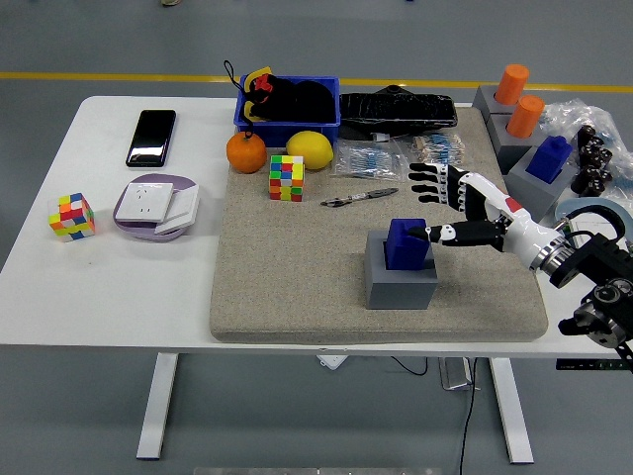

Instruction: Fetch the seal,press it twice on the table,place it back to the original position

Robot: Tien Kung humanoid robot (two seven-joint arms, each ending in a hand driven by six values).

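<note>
A blue seal (406,243) stands upright in its grey block holder (400,281) on the beige mat (297,287). My right hand (445,203) is just right of the seal, fingers spread and holding nothing; its thumb tip reaches close to the seal's right side. My left arm does not show in the head view.
A pen (358,197) lies behind the seal. Rubik's cube (286,178), orange (246,152), lemon (310,149) and a blue bin (289,104) sit at the mat's back. More seals in grey holders (534,163) stand at right. Phone (151,137), socket (156,205) and small cube (73,217) lie at left.
</note>
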